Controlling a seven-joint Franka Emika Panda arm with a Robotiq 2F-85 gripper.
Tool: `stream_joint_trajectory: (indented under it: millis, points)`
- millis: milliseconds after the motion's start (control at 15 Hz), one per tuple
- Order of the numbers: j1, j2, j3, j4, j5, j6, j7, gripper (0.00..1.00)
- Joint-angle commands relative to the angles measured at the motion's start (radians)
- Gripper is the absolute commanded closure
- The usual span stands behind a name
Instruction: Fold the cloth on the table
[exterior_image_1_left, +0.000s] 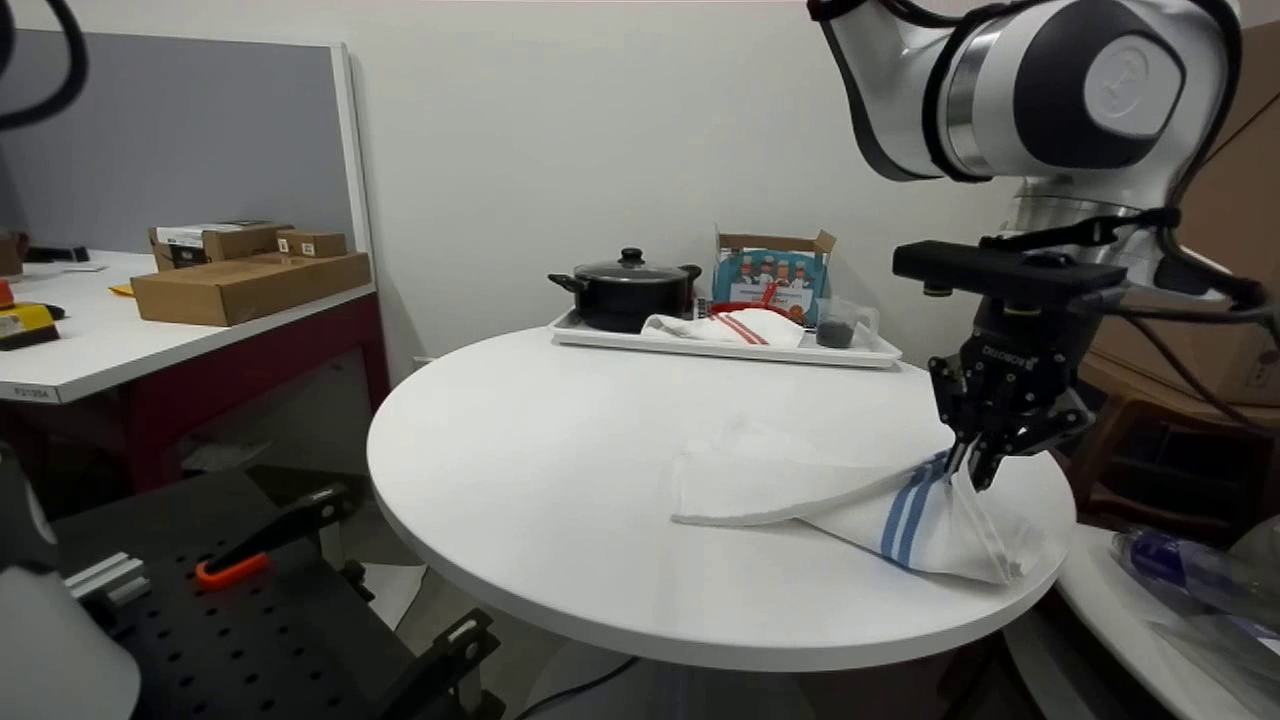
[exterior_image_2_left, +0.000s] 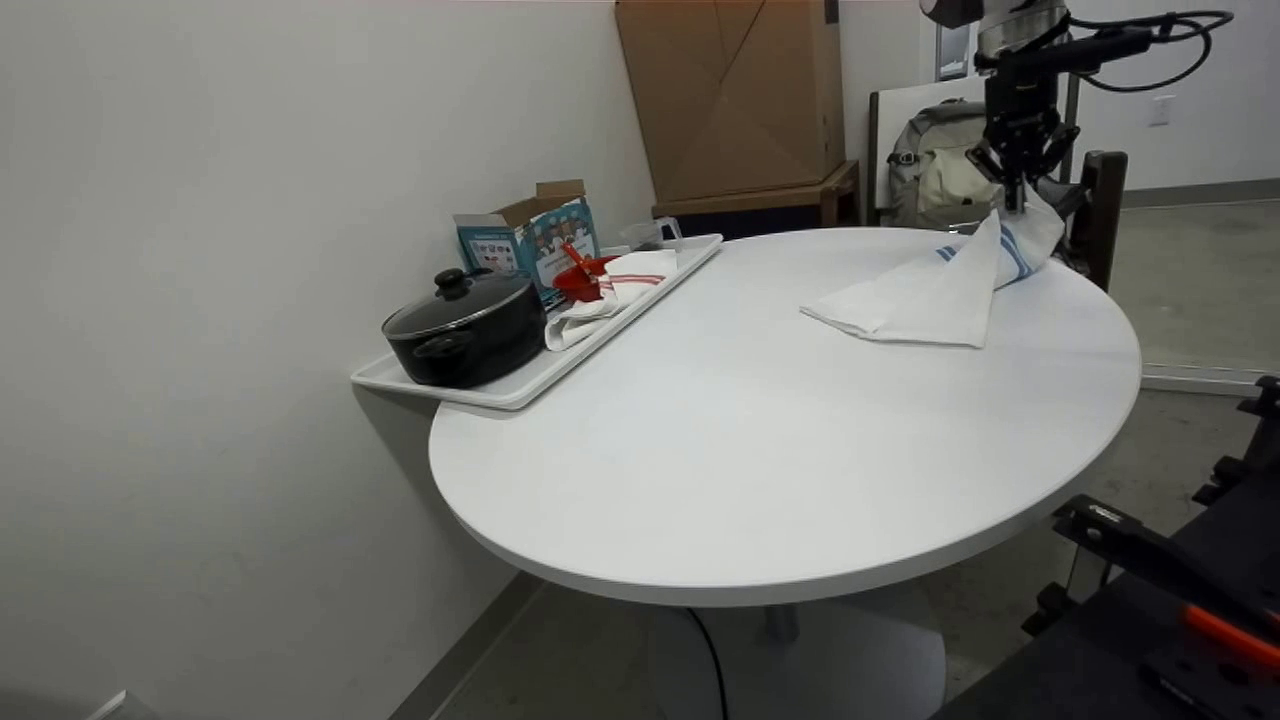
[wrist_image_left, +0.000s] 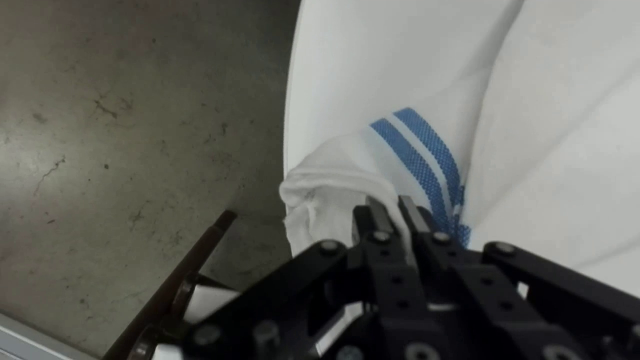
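The white cloth with blue stripes (exterior_image_1_left: 870, 515) lies partly on the round white table (exterior_image_1_left: 540, 480), near its edge on the robot's side. It also shows in an exterior view (exterior_image_2_left: 930, 295) and in the wrist view (wrist_image_left: 550, 125). My gripper (exterior_image_1_left: 968, 470) is shut on the striped end of the cloth, which is bunched and raised at the fingers. In the wrist view, a fold of cloth passes between the fingertips (wrist_image_left: 390, 205). The far part of the cloth lies flat with an overlapping fold. The cloth under the gripper is partly hidden.
A long white tray (exterior_image_2_left: 545, 375) at the table's wall side holds a black pot (exterior_image_1_left: 630, 290), a red-striped towel (exterior_image_1_left: 735, 328), a blue box (exterior_image_1_left: 770, 280) and a clear cup. A chair (exterior_image_2_left: 1100, 215) stands behind the table edge near the gripper. A desk with cardboard boxes (exterior_image_1_left: 250, 288) stands apart.
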Motion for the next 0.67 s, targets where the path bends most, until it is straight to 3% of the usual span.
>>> stream_joint_trajectory:
  millis: [0, 600]
  points:
    - [0.003, 0.033, 0.003, 0.015, 0.067, 0.139, 0.071, 0.66]
    - [0.035, 0.068, -0.02, -0.002, 0.081, 0.413, 0.209, 0.02]
